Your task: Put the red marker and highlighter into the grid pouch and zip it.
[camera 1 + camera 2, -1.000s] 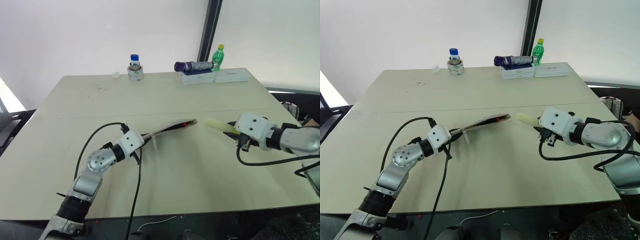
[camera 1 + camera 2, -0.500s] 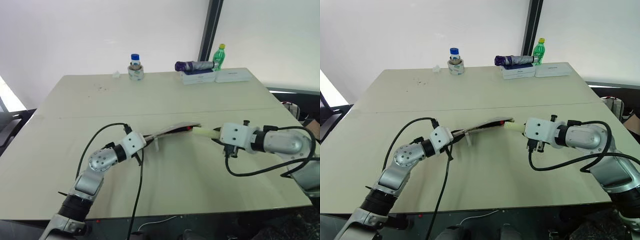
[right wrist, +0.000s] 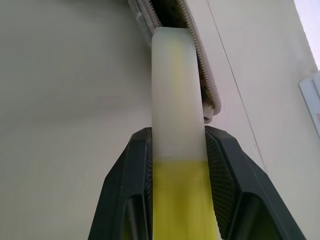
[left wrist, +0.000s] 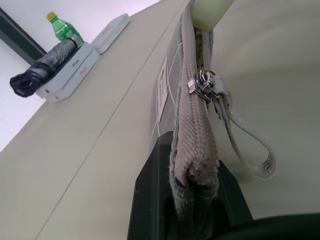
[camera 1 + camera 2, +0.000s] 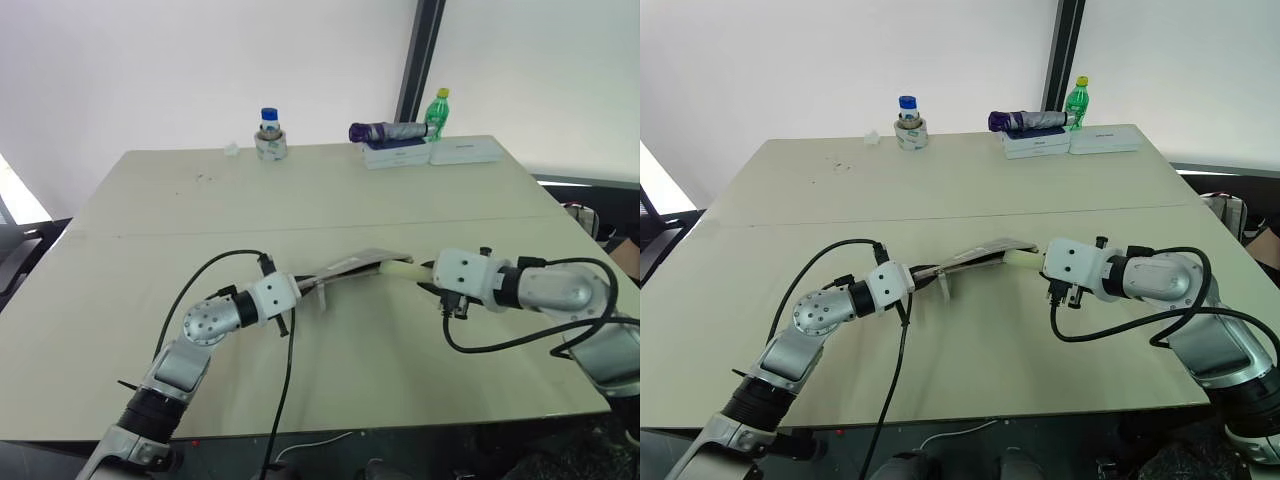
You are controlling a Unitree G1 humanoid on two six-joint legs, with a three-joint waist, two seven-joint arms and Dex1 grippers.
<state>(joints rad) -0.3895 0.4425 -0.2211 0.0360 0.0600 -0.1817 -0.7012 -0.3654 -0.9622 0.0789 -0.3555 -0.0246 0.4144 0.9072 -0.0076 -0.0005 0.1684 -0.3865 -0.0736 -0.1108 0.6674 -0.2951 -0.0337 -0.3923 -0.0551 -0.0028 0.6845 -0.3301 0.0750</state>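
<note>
The highlighter (image 3: 177, 100) is partway in — its pale tip has reached the open mouth of the grid pouch (image 5: 352, 265), while the yellow capped end sits clamped between the two black fingers of the right gripper (image 3: 178, 165), which comes in from about 3 o'clock of the pouch. The left gripper (image 4: 192, 175) is clenched on the pouch's other end, at about 9 o'clock, holding the fabric edge-up and lifted off the table (image 5: 300, 190); the zipper pull (image 4: 202, 86) with its white strap hangs near that held end, so the zip stands open along most of its length. The red marker cannot be made out in these views; whether it already lies inside the pouch cannot be told. What looks left, then, is to push the highlighter fully in, let it go, and run the zipper shut. The surface is a pale beige table, bare around the work. At its far edge, toward 12 o'clock, stand a small blue-capped bottle (image 5: 269, 125) and, further toward 1 o'clock, two flat white boxes (image 5: 430, 153) with a folded purple umbrella (image 5: 385, 131) and a green bottle (image 5: 437, 110). Behind is a plain white wall with a dark vertical post (image 5: 418, 60).
</note>
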